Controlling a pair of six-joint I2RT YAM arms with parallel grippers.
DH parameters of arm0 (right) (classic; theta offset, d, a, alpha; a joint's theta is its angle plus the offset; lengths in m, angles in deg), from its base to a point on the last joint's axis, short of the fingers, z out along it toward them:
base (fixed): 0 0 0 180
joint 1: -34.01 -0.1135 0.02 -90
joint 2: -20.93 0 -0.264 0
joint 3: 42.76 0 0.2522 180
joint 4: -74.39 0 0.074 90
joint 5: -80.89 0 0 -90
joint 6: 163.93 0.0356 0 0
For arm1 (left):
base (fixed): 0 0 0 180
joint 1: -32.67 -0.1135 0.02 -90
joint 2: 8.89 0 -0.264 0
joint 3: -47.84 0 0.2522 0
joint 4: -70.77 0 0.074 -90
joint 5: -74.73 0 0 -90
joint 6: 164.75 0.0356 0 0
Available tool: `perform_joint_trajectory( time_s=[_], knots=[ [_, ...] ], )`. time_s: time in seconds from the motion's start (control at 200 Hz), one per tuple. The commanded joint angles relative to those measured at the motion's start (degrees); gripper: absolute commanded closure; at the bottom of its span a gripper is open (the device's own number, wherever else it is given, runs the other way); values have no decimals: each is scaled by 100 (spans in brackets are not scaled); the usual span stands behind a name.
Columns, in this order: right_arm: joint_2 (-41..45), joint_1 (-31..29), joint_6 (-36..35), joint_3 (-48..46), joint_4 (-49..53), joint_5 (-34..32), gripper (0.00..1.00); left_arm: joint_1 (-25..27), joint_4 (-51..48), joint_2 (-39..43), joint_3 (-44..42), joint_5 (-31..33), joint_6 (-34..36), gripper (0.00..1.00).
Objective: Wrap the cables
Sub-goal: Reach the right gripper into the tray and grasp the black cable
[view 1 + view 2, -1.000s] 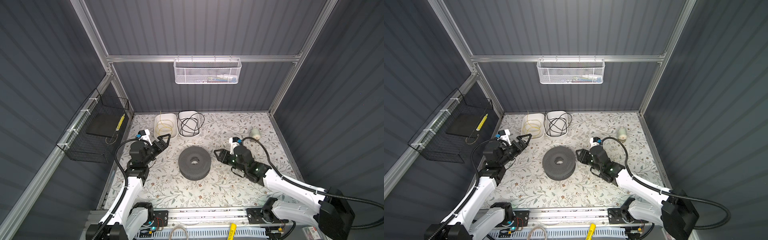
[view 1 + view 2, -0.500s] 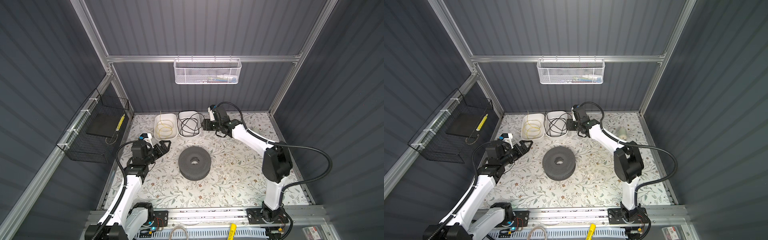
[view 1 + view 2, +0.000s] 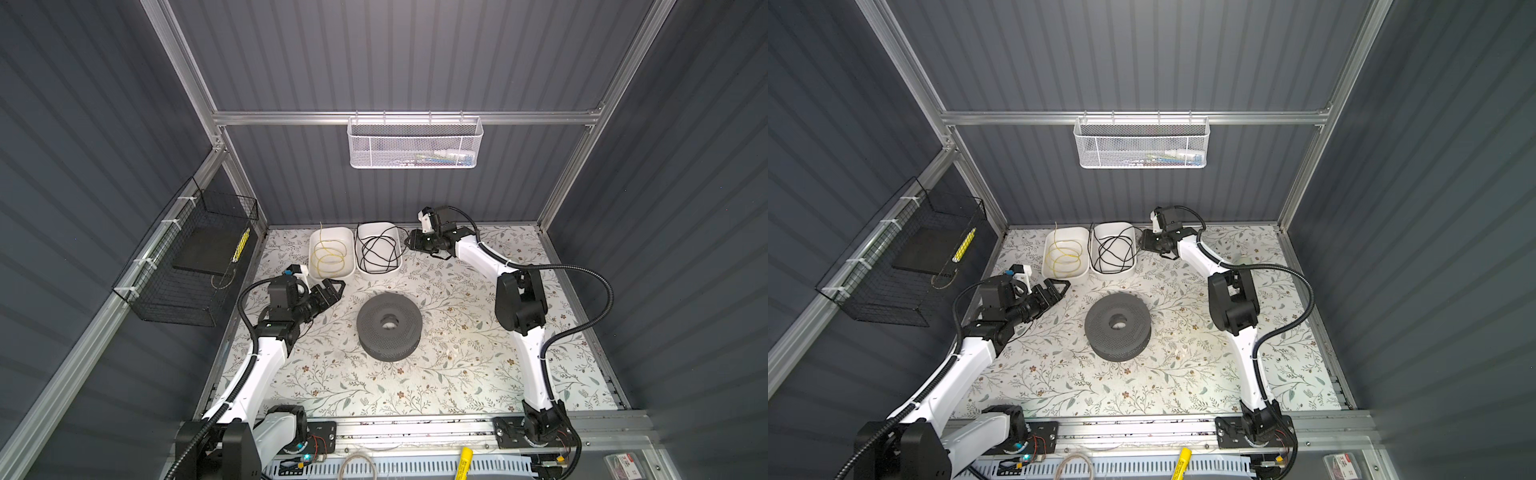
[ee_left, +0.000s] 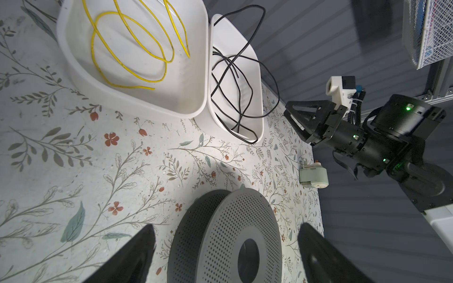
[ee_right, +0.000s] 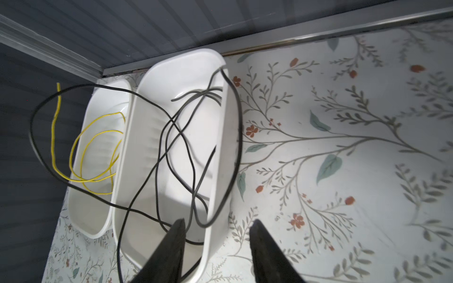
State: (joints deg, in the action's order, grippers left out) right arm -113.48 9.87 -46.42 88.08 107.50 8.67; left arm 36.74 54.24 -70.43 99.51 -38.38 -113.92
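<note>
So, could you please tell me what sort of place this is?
Probably a robotics lab test cell: an aluminium frame with grey panel walls encloses it, and the left arm and right arm are mounted on a front rail.

Whole cell is boxed in with dark grey ribbed wall panels (image 3: 395, 54), held in an aluminium frame (image 3: 291, 117) with a rail running across the back. A white mesh basket (image 3: 415, 145) hangs off that rail, and a black wire basket (image 3: 183, 286) is fixed with white ties to the left-side frame. The floor is a pale floral-print tabletop (image 3: 457, 374) with leaves and little red flowers. The light's brightest mid-table, and the walls are pretty dim.
</note>
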Motion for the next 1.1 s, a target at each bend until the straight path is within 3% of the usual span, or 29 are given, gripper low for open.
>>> perform_joint_trajectory(
  time_s=[0.0,0.155,0.575,0.755,0.94,1.096],
  knots=[
    [-264,5,180,341,81,411,61,3,88,18,199,-152,24,8],
    [-426,-2,296,449,38,378,66,10,35,81,223,-151,20,8],
    [-483,65,306,621,58,348,65,10,86,-77,365,-188,-31,8],
    [-657,59,334,762,-64,496,71,6,27,-43,401,-193,0,8],
    [-715,52,246,966,150,470,70,7,-31,-47,441,-185,32,8],
    [-171,72,123,155,-327,333,67,4,-40,-45,424,-159,76,8]
  ],
)
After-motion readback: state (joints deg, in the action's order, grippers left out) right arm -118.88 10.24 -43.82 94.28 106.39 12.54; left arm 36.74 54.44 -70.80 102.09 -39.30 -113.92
